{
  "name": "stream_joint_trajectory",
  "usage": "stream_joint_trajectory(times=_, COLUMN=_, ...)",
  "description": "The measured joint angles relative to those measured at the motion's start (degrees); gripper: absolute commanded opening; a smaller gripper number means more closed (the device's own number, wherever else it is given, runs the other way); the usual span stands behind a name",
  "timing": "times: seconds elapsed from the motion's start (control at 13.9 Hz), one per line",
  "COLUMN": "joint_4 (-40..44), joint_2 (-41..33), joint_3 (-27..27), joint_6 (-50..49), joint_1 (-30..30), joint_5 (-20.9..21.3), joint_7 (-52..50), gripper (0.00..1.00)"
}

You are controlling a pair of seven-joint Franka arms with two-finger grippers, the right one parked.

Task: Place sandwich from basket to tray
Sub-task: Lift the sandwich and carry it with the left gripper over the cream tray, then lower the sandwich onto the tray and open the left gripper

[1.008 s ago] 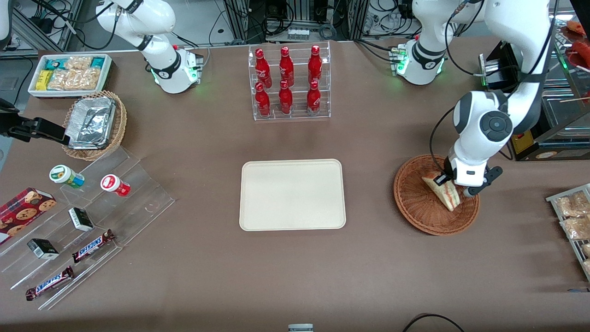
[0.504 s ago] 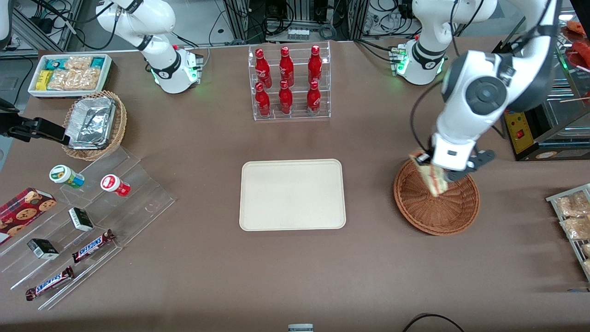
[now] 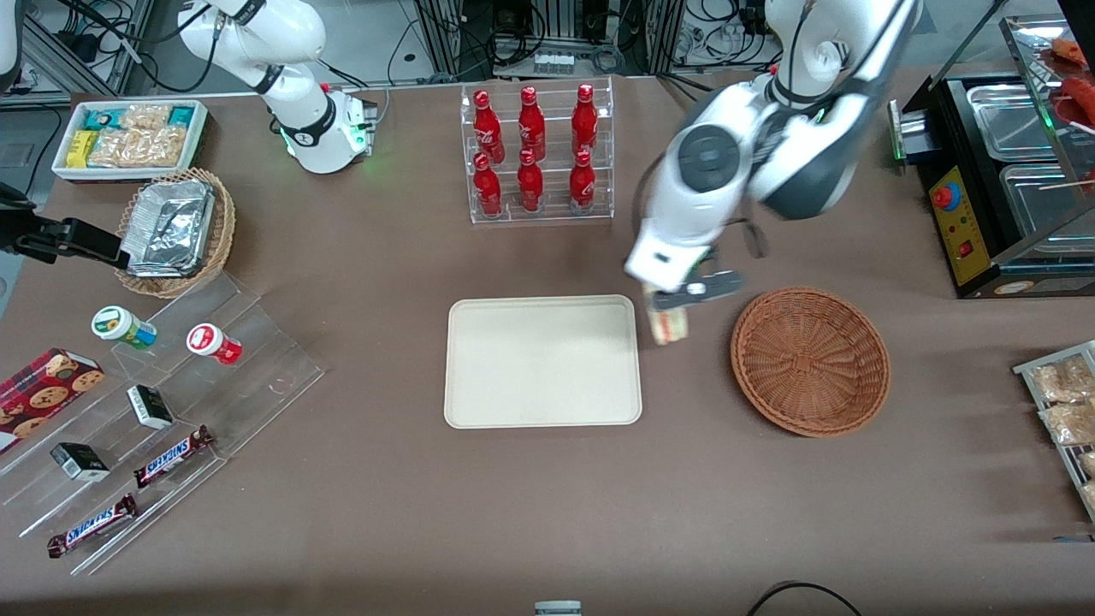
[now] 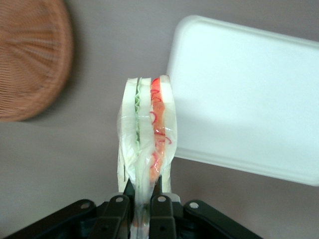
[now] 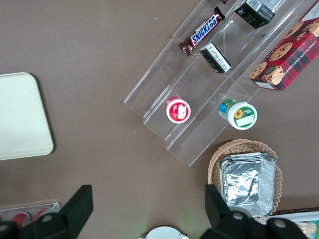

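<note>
My left gripper [image 3: 669,306] is shut on the sandwich [image 3: 670,326] and holds it in the air between the basket [image 3: 810,360] and the tray [image 3: 542,360], just beside the tray's edge. In the left wrist view the sandwich [image 4: 148,134] hangs wrapped in clear film, its green and red filling showing, pinched between the gripper [image 4: 143,196]'s black fingers. The reddish-brown wicker basket [image 4: 30,59] holds nothing. The cream tray [image 4: 249,94] is bare.
A clear rack of red bottles [image 3: 536,154] stands farther from the front camera than the tray. A lighter wicker basket with foil trays [image 3: 175,231], a white bin of snacks [image 3: 130,137] and clear steps with snack items [image 3: 162,402] lie toward the parked arm's end.
The gripper has lifted the sandwich out of the basket and carried it sideways toward the tray. The basket now holds nothing.
</note>
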Motion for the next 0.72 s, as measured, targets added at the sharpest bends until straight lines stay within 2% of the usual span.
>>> stream_joint_trajectory(times=0.29, joint_4=8.86, joint_2=11.38, joint_3=-0.02, joint_6=4.57, joint_1=-7.53, joint_5=0.96, joint_7=-2.65, gripper=0.06)
stream_joint_trajectory(times=0.72, joint_4=13.71, joint_2=23.55, joint_3=0.04, joint_6=14.42, joint_1=-12.29, joint_5=12.96, joint_7=-10.39, gripper=0.07)
